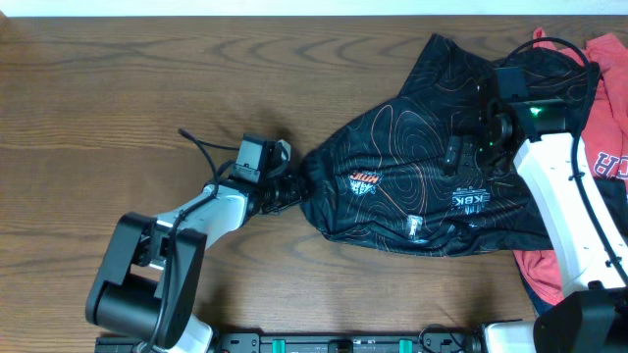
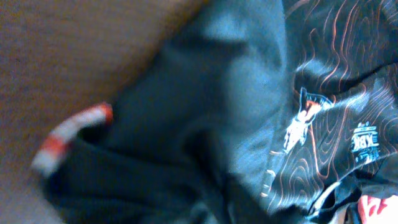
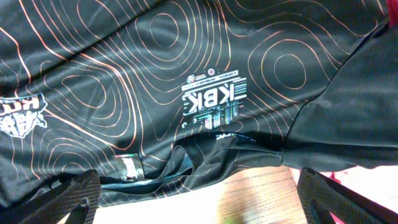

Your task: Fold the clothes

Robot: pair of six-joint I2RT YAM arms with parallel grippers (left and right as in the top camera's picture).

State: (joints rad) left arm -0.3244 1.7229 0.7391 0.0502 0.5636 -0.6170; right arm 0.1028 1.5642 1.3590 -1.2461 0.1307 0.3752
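The black jersey (image 1: 422, 167), lying right of centre, is pinched at its nine-o'clock tip by the left gripper (image 1: 287, 188), its length running toward three o'clock. The right gripper (image 3: 205, 200) is spread wide just above it.

Right gripper (image 3: 198, 186): dark fingers (image 3: 68, 202) sit in the two bottom corners, set wide apart and gripping nothing. Black jersey (image 3: 124, 74) with thin orange contour lines fills most of the frame, wrinkled. KBK logo (image 3: 211, 102) at centre, white and cyan, reads mirrored. Partial white crest (image 3: 22, 118) at left edge. Small white tag (image 3: 129, 167) near hem. Strip of wood table (image 3: 249, 193) below hem
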